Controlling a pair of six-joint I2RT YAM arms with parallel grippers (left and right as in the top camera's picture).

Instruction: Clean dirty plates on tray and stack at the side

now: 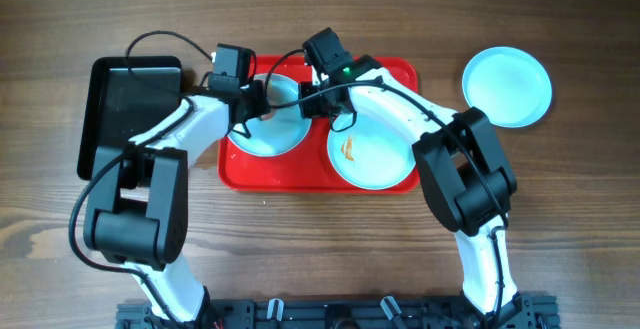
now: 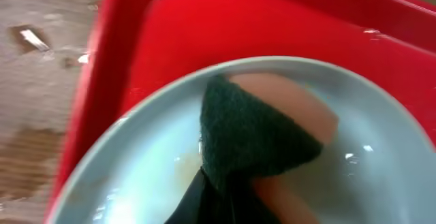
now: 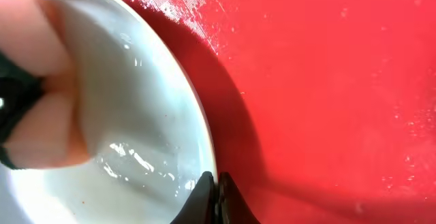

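Observation:
The red tray holds two pale blue plates. My left gripper is shut on a sponge with a dark green face and an orange body, and presses it onto the wet left plate. My right gripper is shut on that plate's right rim, its fingertips pinched over the edge. The right plate on the tray has an orange-brown smear. A third plate lies on the table, right of the tray.
A glossy black tray sits on the wooden table left of the red tray. Water drops lie on the red tray's floor and on the table beside its edge. Both arms cross over the tray's rear half.

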